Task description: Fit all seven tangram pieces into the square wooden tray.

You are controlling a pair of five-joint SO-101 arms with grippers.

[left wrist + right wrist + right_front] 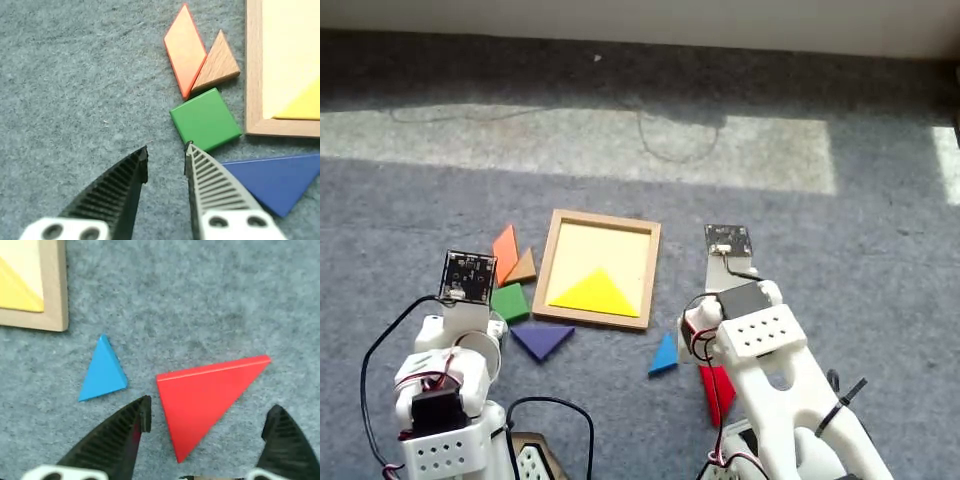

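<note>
Bare bench lies open at the tray's 12 and 3 o'clock. At its 9 o'clock the orange piece, brown triangle and green square crowd together, the square just beside the rim. A dark blue triangle blocks 7 o'clock. A light blue triangle and a red triangle lie at 5. Inside, the yellow triangle fills 6 o'clock, and the rest is free.

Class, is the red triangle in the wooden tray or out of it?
Out. The red triangle lies on the grey carpet, apart from the wooden tray, under the open right gripper.
</note>
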